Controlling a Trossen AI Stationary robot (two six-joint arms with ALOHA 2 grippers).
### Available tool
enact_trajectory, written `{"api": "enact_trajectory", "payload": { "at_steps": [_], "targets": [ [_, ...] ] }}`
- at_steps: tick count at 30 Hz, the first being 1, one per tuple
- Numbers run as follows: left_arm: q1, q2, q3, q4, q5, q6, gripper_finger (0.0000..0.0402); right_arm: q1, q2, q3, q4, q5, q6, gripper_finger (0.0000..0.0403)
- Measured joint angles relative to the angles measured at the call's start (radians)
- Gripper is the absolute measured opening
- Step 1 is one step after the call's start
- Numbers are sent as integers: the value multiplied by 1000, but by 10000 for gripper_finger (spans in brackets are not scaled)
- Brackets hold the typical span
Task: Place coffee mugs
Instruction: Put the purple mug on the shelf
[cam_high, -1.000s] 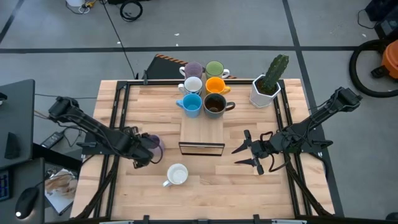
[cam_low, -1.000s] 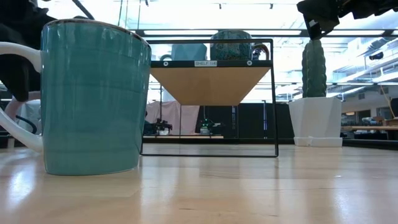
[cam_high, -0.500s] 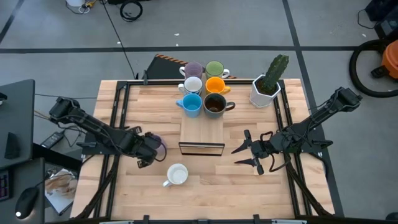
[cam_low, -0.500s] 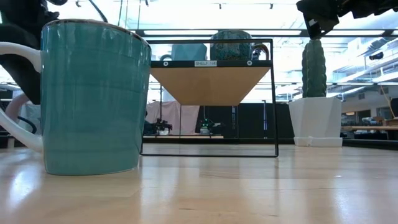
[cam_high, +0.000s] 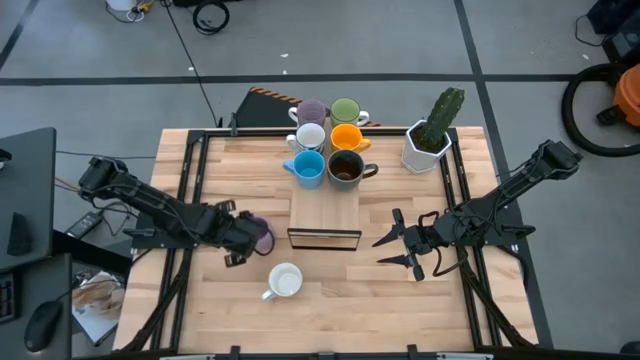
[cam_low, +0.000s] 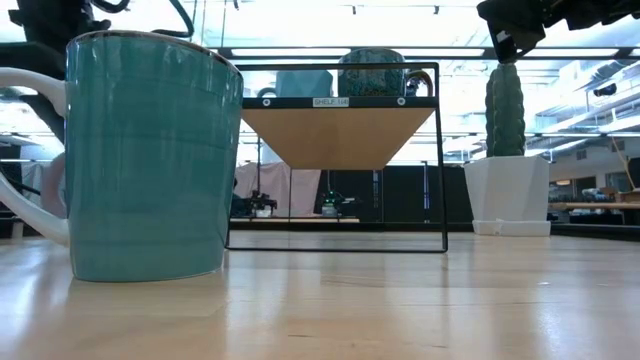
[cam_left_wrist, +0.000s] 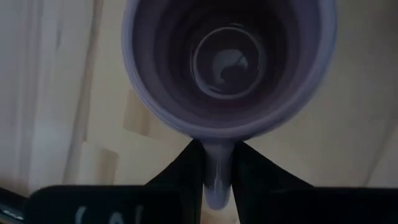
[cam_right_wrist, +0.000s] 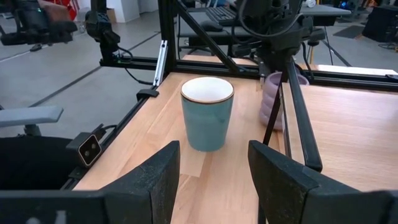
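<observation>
right now the left gripper (cam_left_wrist: 217, 171) has its two dark fingers (cam_left_wrist: 180, 171) pinched tight on the handle of a lilac mug (cam_left_wrist: 230, 62), whose open mouth faces the wrist camera. seen from above, this lilac mug (cam_high: 259, 233) sits on the left part of the tabletop (cam_high: 340, 290), just left of the small wooden shelf (cam_high: 325, 215), and the left arm reaches to it low and stretched out from the tabletop's left edge, its wrist pointing almost straight down at the wood. the right gripper (cam_high: 392, 249) hangs over the right half of the tabletop, right of the shelf, its fingers (cam_right_wrist: 277, 168) spread apart with nothing between them; its arm runs in from the right edge, elbow raised toward the far right corner. past those fingers the right wrist view shows a teal mug with a white inside (cam_right_wrist: 207, 112) standing upright on the wood, with the lilac mug just beyond it under the left arm. from above that mug (cam_high: 285, 281) stands near the front of the tabletop, handle to the left, a little in front of the lilac one. six more mugs are grouped at the far end of the shelf: another lilac mug (cam_high: 311, 112), a green mug (cam_high: 345, 111), a white mug (cam_high: 310, 136), an orange mug (cam_high: 346, 137), a blue mug (cam_high: 308, 167) and a dark brown mug (cam_high: 345, 169). a white pot with a cactus (cam_high: 432, 135) stands to their right near the far right corner. in the low view the teal mug (cam_low: 150, 155) fills the left side, with the shelf behind it.
</observation>
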Motion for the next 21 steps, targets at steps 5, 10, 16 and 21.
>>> {"api": "enact_trajectory", "payload": {
  "at_steps": [5, 10, 16, 21],
  "targets": [
    [15, -15, 0, -9, -27, 21, 60, 0, 0, 0, -1, 0, 0, 196],
    [37, -68, 44, -99, -73, 29, 60, 0, 0, 0, -2, 0, 0, 196],
    [40, -127, 175, -218, -163, 47, 60, 0, 0, 0, -2, 0, 0, 196],
    [40, -135, 325, -313, -221, 74, 60, 0, 0, 0, -2, 0, 0, 196]
  ]
}}
